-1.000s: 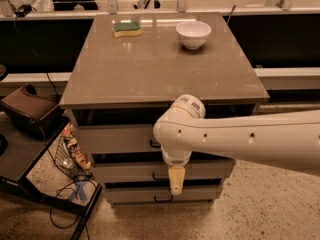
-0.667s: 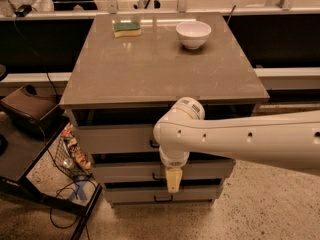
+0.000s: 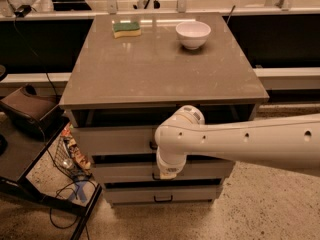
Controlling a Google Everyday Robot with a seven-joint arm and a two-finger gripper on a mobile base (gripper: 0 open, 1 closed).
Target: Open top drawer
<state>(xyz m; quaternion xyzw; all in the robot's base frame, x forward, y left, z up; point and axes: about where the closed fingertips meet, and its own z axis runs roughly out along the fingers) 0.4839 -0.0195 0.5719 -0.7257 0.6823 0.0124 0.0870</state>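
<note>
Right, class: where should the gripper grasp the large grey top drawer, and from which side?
Best grip the small black bar handle centred on the grey top drawer, coming straight from the front: the flat front offers nothing else to hold. The gripper hangs just below, before the grey middle drawer.

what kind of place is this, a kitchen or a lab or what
Likely a robot test lab, not a home kitchen: a lone grey drawer cabinet on a speckled floor, loose cables beside it, long benches behind. The tool hangs before the middle drawer.
</note>
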